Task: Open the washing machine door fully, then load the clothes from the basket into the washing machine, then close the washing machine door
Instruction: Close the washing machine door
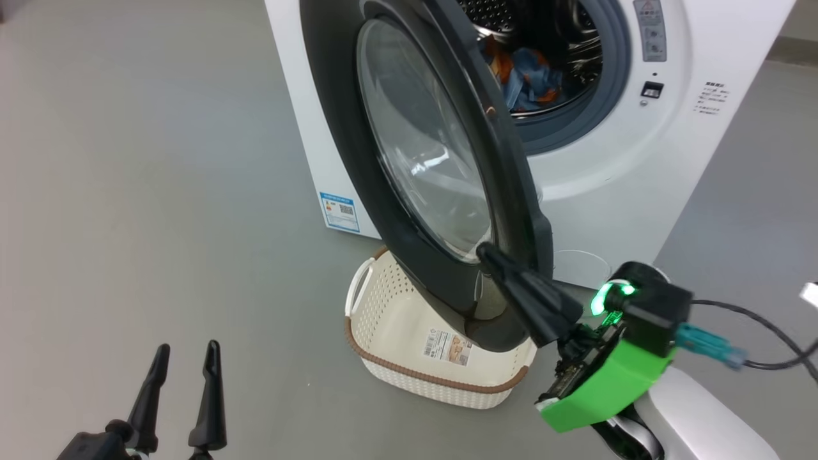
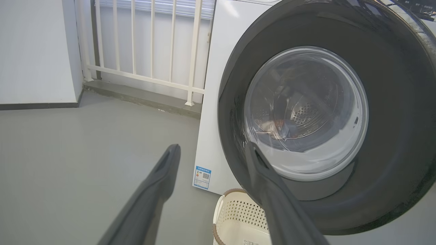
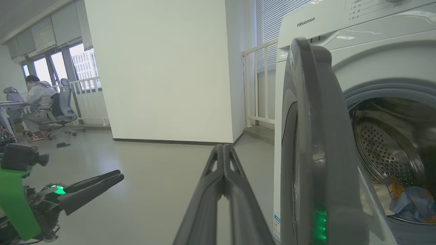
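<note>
The white washing machine has its door swung about halfway out, nearly edge-on in the right wrist view. Blue and orange clothes lie in the steel drum. My right gripper is shut, its tips in free space by the door, not touching it. The cream basket sits on the floor under the door, with just a label sticker inside. My left gripper hangs open at the lower left, well away from the door.
Bare grey floor stretches left of the machine. A white railing and a white wall stand behind it. A person sits on an office chair far off. A black cable trails from my right wrist.
</note>
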You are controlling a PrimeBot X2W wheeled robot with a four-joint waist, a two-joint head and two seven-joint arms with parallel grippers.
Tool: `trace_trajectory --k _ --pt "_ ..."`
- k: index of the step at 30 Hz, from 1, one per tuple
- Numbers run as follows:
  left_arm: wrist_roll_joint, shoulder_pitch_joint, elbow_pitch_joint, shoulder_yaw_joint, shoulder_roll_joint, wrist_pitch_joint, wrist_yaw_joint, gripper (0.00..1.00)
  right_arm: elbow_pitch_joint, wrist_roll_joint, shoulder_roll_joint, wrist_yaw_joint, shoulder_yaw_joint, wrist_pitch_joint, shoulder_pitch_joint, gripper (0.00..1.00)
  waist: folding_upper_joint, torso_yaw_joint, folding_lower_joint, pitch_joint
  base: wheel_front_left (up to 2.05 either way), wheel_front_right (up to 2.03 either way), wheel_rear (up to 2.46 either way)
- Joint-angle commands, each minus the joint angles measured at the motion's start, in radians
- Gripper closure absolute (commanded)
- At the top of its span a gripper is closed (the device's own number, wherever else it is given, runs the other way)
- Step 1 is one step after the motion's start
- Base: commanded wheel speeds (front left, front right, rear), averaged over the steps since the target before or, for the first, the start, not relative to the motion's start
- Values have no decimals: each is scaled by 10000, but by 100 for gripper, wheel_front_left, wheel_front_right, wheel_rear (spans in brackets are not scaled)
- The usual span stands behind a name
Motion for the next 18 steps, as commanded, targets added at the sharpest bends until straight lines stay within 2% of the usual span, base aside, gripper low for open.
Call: trace_trajectory --k 1,8,18 --pt "-27 -274 -213 271 51 -95 -31 0 -10 -70 -81 16 231 -46 -301 100 0 94 0 91 0 0 0" --pt "-58 -334 -195 229 -6 -95 -31 0 1441 -11 -116 16 744 -46 -539 100 0 329 0 224 0 0 0" --pt "-18 -426 -189 217 121 -95 -31 0 2459 163 43 16 576 -46 -585 100 0 476 0 267 0 0 0"
